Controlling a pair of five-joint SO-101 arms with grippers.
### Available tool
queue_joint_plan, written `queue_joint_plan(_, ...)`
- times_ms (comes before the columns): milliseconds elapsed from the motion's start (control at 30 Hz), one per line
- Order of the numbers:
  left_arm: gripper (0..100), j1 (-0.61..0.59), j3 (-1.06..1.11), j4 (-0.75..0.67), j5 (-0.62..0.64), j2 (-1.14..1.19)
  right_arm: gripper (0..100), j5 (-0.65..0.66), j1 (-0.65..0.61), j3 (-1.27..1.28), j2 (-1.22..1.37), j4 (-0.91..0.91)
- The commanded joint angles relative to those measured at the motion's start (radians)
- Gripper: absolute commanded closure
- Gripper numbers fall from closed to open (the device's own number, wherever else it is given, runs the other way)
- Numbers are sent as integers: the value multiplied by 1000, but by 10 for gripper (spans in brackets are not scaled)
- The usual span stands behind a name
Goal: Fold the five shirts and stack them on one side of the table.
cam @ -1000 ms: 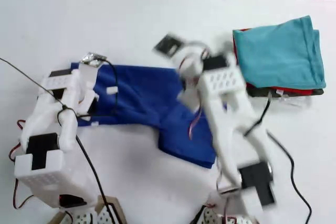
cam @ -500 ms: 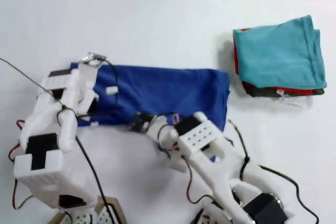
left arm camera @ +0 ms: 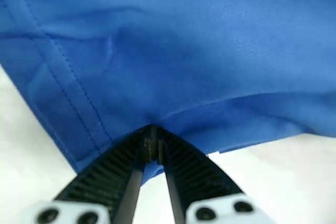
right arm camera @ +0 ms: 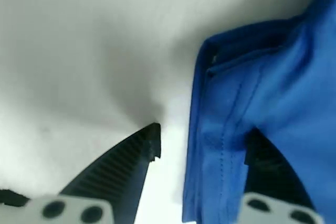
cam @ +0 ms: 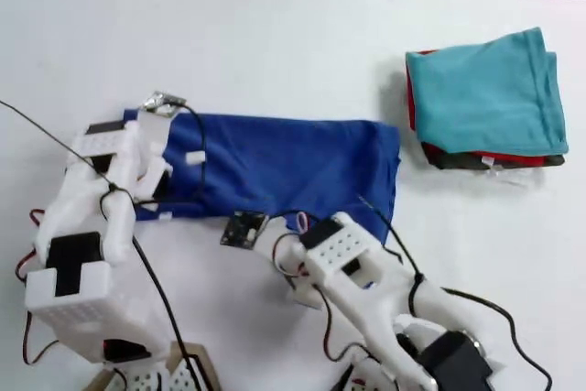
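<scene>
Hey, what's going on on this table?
Two robot arms are working on a blue shirt spread on the white table. The left gripper is shut on its edge; the right gripper is open, straddling another edge. Folded shirts, teal on top, sit stacked off to one side.

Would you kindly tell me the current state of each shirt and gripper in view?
blue shirt: lying flat in a long strip, apart from the stack.
stack of folded shirts: folded and piled, teal on top.
left gripper: shut on the blue shirt's edge.
right gripper: open, astride the blue shirt's edge.
</scene>
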Motion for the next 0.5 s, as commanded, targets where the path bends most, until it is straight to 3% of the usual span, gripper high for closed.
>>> queue_joint_plan(0, 974, -18, 2, -26, -8, 3, 797, 0, 91, -78, 119, 8)
queue_joint_plan(100, 974, -18, 2, -26, -8, 3, 848, 6, 148, -152, 203, 47)
queue_joint_plan(467, 974, -18, 2, -26, -8, 3, 843, 8, 156, -187, 236, 117)
